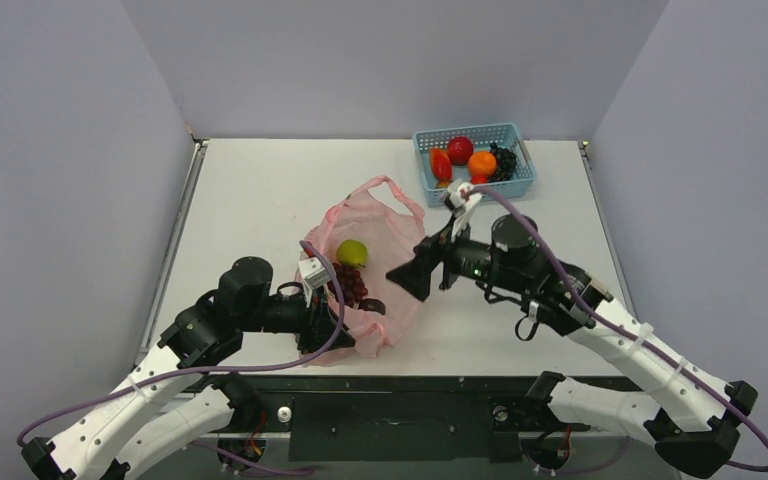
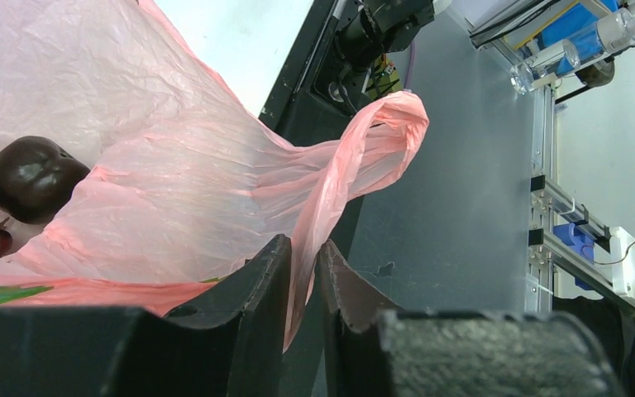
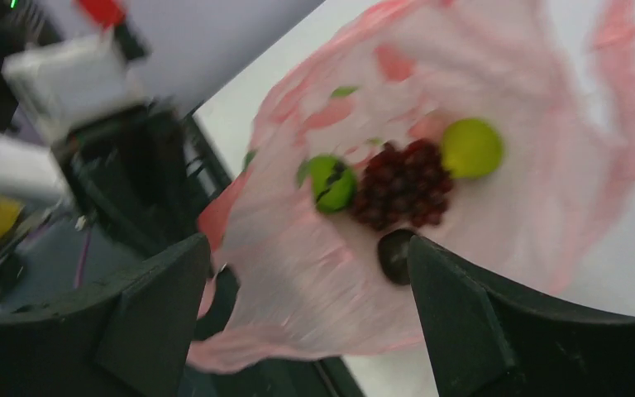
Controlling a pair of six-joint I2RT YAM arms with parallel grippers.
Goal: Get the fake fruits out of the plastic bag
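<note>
Left wrist: left tool (image 2: 304, 248) pinches plastic bag (image 2: 215, 165); right tool (image 3: 307, 244) spread near fruits (image 3: 401, 182).

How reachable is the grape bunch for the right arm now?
Likely yes: the right gripper is open and faces the grape bunch, lying uncovered in the plastic bag, whose edge the left gripper pinches.
</note>
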